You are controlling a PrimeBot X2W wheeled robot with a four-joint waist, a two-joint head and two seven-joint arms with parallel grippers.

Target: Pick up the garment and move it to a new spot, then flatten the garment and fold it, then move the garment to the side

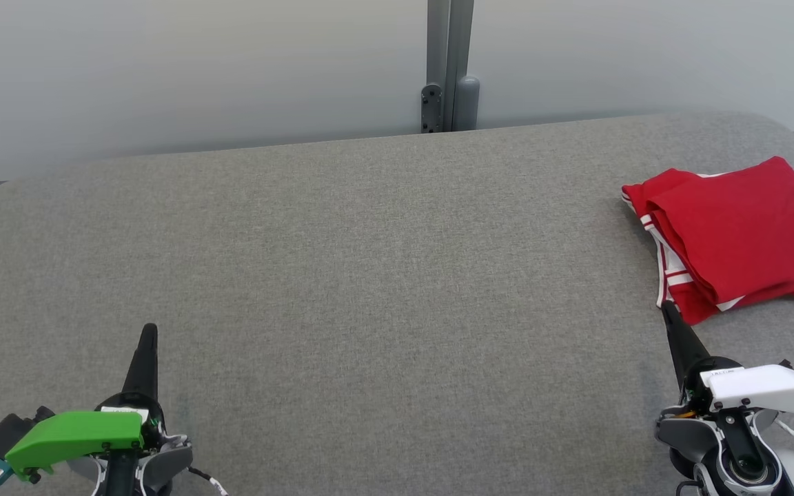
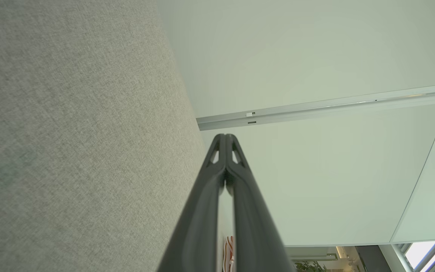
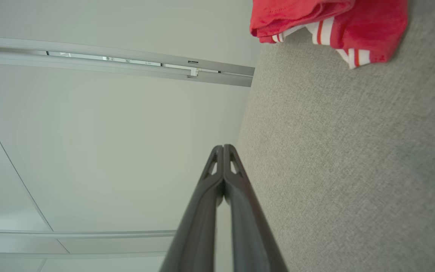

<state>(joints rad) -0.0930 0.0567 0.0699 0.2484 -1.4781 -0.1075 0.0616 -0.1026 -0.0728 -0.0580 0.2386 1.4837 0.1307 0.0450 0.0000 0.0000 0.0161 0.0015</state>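
The red garment (image 1: 738,234) with white stripes lies folded at the far right of the grey padded table (image 1: 369,275), running off the head view's right edge. In the right wrist view the garment (image 3: 327,26) sits at the top right. My right gripper (image 1: 667,310) is shut and empty, its tip just short of the garment's near corner. My left gripper (image 1: 149,331) is shut and empty at the lower left, far from the garment. In the wrist views the left gripper (image 2: 225,136) and the right gripper (image 3: 223,147) both show fingertips pressed together.
A pale wall with a grey vertical post (image 1: 449,65) stands behind the table's far edge. The table's corners are rounded at the far left and far right. The broad grey surface stretches between the two grippers.
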